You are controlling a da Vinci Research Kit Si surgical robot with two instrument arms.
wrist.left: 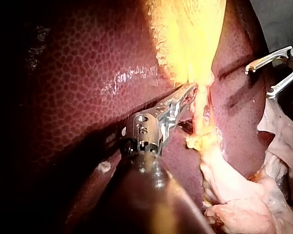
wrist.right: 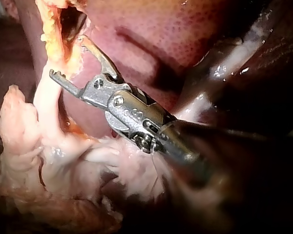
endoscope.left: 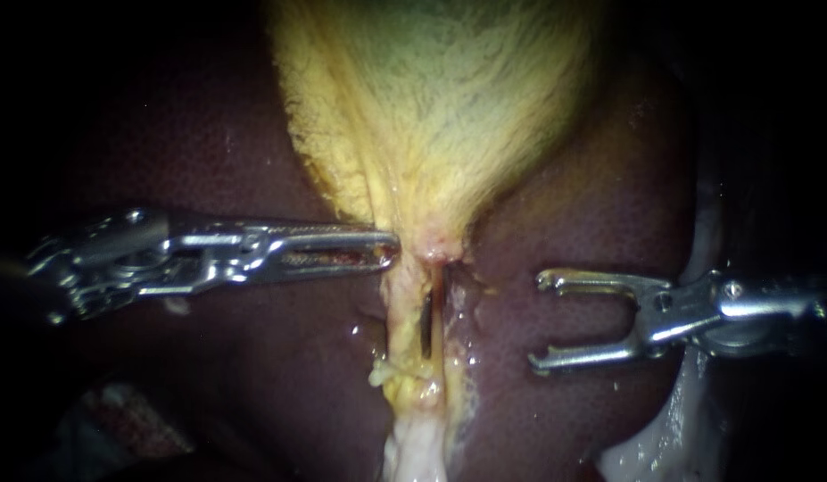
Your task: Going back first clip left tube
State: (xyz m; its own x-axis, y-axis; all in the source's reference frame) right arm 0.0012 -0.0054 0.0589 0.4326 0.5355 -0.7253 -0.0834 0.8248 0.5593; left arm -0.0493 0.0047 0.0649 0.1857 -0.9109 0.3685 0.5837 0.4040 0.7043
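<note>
With the right instrument [endoscope.left: 536, 321] clear of the tubes [endoscope.left: 411, 344], its hand wide open and empty, the retreat looked nearly done; the left instrument [endoscope.left: 392, 249] apparently held its hand closed on the gallbladder [endoscope.left: 431, 107].

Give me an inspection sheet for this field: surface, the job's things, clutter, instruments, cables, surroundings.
Surface: liver, dark red and wet.
Job's things: gallbladder narrows down into the left tube, with a dark slit beside it; no clip that I can make out.
Clutter: pale loose tissue below the tube.
Instruments: left instrument has its tip at the gallbladder's neck; right instrument has its jaws open and empty, over the liver, apart from the tube.
Cables: nothing seen.
Surroundings: dark, nothing seen.
</note>
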